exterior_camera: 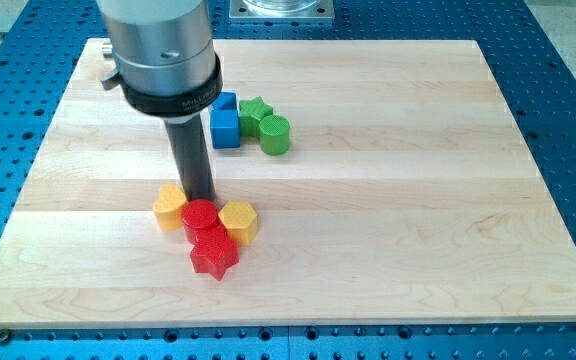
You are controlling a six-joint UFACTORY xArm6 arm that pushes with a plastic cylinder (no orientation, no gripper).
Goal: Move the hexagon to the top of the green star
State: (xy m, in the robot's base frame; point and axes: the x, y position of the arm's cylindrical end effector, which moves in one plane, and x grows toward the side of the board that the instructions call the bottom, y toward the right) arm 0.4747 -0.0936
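The yellow hexagon (pixel 238 220) lies low in the middle of the wooden board (pixel 418 200), touching a red cylinder (pixel 200 216) on its left. The green star (pixel 255 110) lies nearer the view's top, between a blue block (pixel 225 128) and a green cylinder (pixel 275 135). My tip (pixel 198 199) stands just above the red cylinder, to the upper left of the hexagon, and beside a second yellow block (pixel 169 207) on its left. The tip's very end is partly hidden behind the red cylinder.
A red star (pixel 213 255) sits right below the red cylinder and the hexagon. A second blue block (pixel 226 101) sits behind the first. The arm's grey body (pixel 160 45) hangs over the board's upper left. A blue perforated table (pixel 568 60) surrounds the board.
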